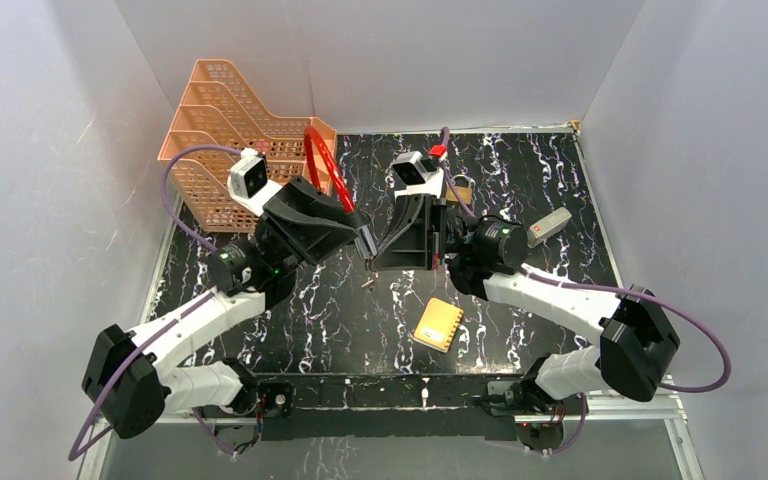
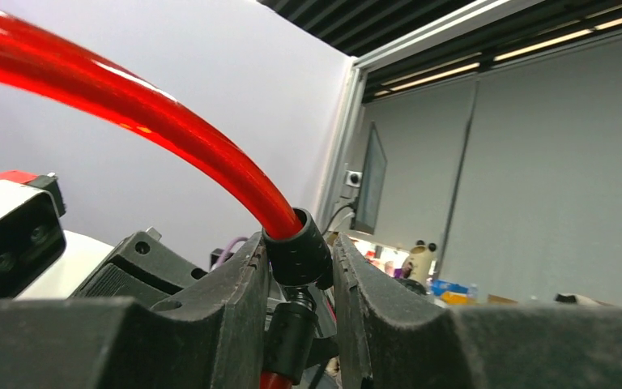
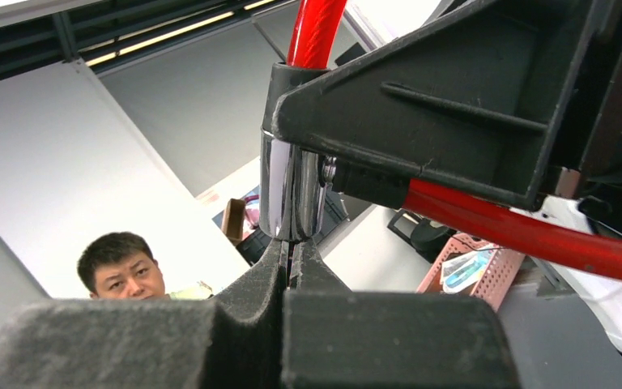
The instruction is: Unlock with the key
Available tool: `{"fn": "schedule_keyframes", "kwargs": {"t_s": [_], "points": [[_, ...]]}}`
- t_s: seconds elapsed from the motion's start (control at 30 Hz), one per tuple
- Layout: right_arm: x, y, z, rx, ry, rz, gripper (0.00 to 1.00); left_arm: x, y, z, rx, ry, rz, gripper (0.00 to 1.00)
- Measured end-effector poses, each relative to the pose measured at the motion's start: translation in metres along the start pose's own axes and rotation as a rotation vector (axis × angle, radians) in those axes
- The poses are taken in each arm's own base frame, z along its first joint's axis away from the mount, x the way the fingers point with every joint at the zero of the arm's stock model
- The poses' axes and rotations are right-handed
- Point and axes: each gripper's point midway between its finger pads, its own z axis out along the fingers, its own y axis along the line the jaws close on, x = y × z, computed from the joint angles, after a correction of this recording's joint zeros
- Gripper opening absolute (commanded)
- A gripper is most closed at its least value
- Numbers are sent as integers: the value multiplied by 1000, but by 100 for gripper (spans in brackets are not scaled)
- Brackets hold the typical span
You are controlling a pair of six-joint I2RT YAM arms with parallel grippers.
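Above the black marbled table [image 1: 300,320], my right gripper [image 3: 291,261] is pinched shut just under the shiny chrome cylinder [image 3: 286,190]; I cannot tell whether the flat metal key sits between its tips. My left gripper [image 2: 300,279] clamps the black collar [image 2: 296,247] of the red cable loop [image 2: 170,121].

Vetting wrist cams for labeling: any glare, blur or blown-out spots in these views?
Top external: evenly lit, sharp, no hard shadows. Left wrist: the red cable fills the near field, soft-edged, with white glare streaks. Right wrist: the chrome cable end shows bright reflections; the right gripper foreground is out of focus; ceiling lights are bright.
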Motion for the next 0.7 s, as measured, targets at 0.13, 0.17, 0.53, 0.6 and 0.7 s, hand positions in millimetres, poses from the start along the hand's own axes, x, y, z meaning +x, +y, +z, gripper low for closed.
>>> {"fn": "schedule_keyframes", "kwargs": {"t_s": [0.13,0.17,0.53,0.6,0.7], "points": [[2,10,12,-52,7,-7,0,-3,-6,12,38,10,-54,0],[1,12,13,-57,1,-8,0,-3,-7,13,42,11,-63,0],[14,17,13,-27,26,-82,49,1,-3,4,6,11,-42,0],[25,26,15,-4,63,-114,53,5,12,-4,-65,5,-27,0],[29,36,12,63,70,-179,57,8,24,-16,-159,-6,-21,0]]}}
